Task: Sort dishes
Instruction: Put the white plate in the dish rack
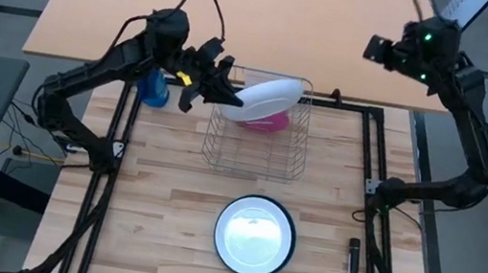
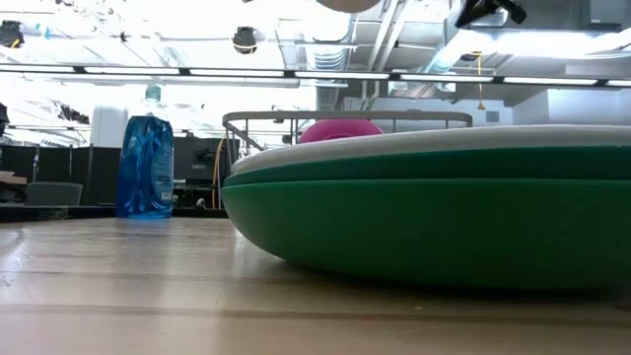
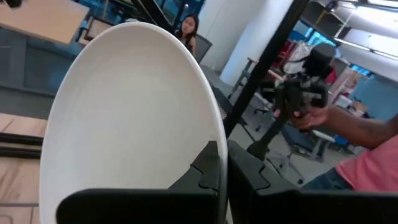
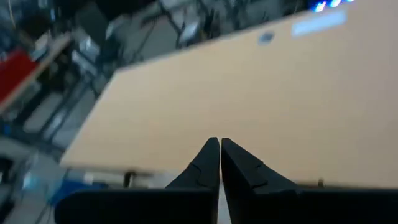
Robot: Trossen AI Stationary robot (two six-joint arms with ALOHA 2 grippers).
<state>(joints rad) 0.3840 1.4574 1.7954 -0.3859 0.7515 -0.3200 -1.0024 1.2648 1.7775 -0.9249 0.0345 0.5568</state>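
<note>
1. Dishes are split between two spots: a white plate (image 1: 265,96) is held tilted over the wire rack (image 1: 258,139), a pink plate (image 1: 264,122) sits in the rack beneath it, and a dark-rimmed white plate (image 1: 253,236) lies on a green plate (image 2: 434,222) near the front of the table (image 1: 165,212)
2. Left gripper (image 1: 221,94) is clamped on the white plate's rim, fingers (image 3: 208,171) pinched narrow across the edge
3. Right gripper (image 1: 383,51) hangs well off over the far desk, its fingers (image 4: 219,162) pressed together on nothing
4. I'd judge the plate stiff, smooth and likely slippery, and breakable if it knocks the wires; the rim is the sensible place to grip, as now
5. Blue bottle (image 1: 154,92) stands just beside the rack, close to the left arm
</note>
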